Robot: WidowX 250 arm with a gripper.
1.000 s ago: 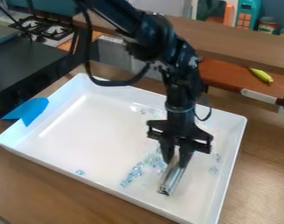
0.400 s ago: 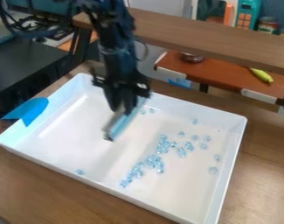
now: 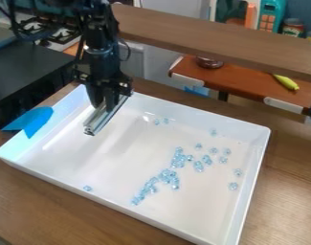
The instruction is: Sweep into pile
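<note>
Beneath my jaws, a white tray [image 3: 74,155] spreads across a wooden tabletop [image 3: 292,167], as my black gripper [image 3: 104,106] hangs over its far left part in the view. My jaws are closed around a silvery metal bar [image 3: 95,123], which slants out from between them toward the camera and the left; whether it touches the tray floor, I cannot tell. To the right of my jaws and closer to the camera, clear bluish bits [image 3: 168,177] lie on the tray floor, well apart from the bar, most of them in an uneven slanting band. Loose bits are scattered beyond the band's right side, farther from my jaws. Two more sit straight to the right of my jaws, near the far wall, and a lone one rests below my jaws in the view, close to the near wall. Off to the left of my jaws, a bright blue piece [image 3: 35,122] lies over the tray's side wall. Well beyond my jaws to the right, a yellow object [image 3: 286,82] rests on a reddish-brown surface [image 3: 244,79].
</note>
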